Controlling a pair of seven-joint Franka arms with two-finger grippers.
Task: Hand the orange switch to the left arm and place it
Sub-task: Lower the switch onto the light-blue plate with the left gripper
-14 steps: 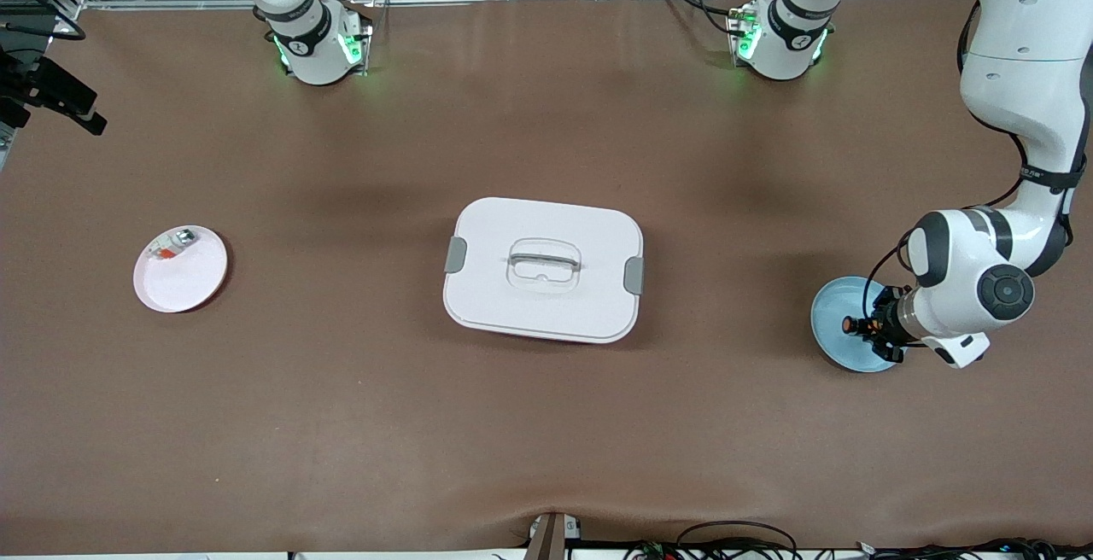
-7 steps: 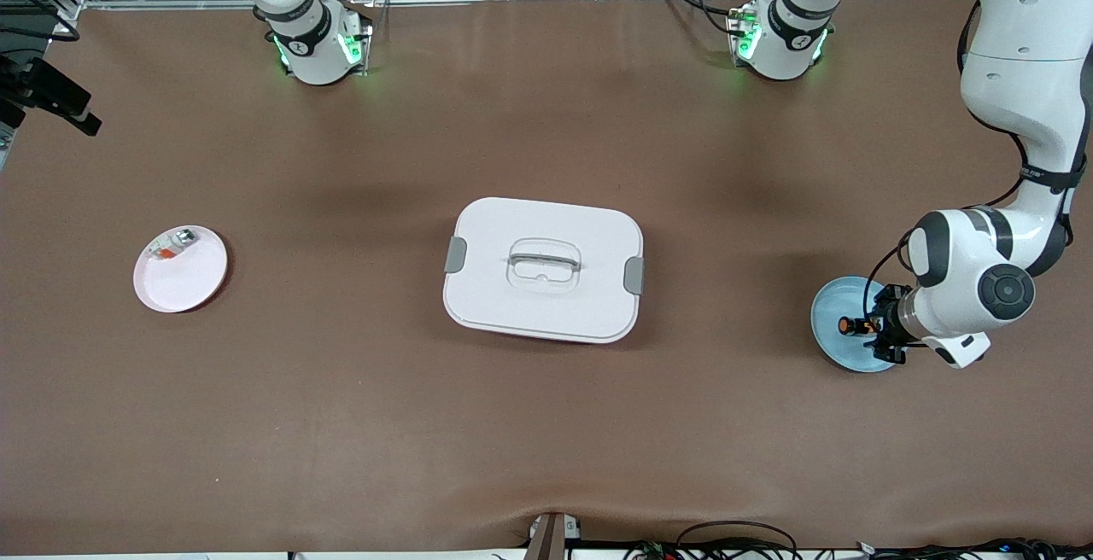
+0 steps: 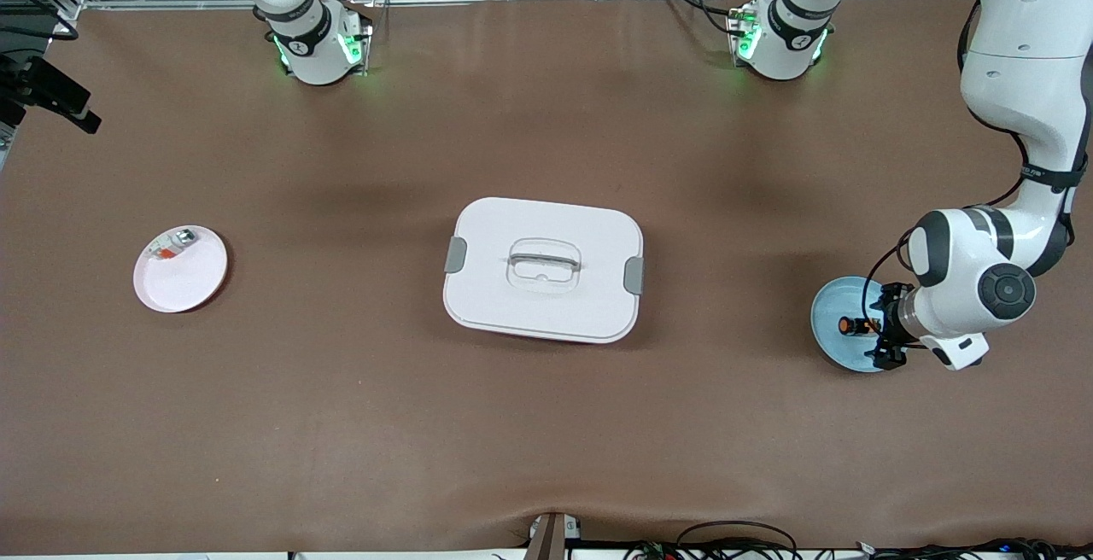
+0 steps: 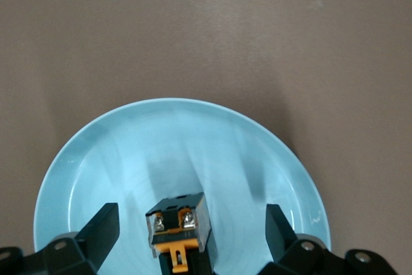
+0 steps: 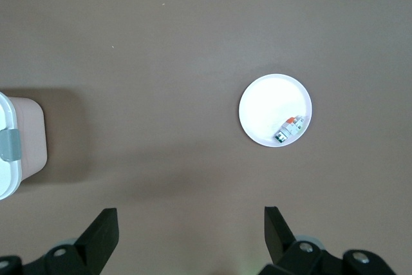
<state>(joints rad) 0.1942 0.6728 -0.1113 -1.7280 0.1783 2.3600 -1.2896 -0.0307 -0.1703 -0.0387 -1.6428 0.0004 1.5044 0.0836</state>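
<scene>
The orange switch (image 3: 847, 325) lies on a light blue plate (image 3: 832, 308) near the left arm's end of the table. In the left wrist view the switch (image 4: 179, 231) sits between the fingers, black with an orange end. My left gripper (image 3: 878, 328) is low over the plate and open, one finger on each side of the switch and not touching it; it also shows in the left wrist view (image 4: 191, 230). My right gripper (image 5: 190, 223) is open and empty, held high over the table near the right arm's end. The white box (image 3: 543, 268) stands at mid-table.
A white plate (image 3: 181, 270) with a small silver-white part (image 3: 173, 244) lies near the right arm's end; both show in the right wrist view (image 5: 269, 104), with the box's corner (image 5: 19, 143). Cables run along the table edge nearest the front camera (image 3: 734, 543).
My left gripper has opened fully and risen a little over the blue plate. The switch stays on the plate. The box and plates have not moved.
</scene>
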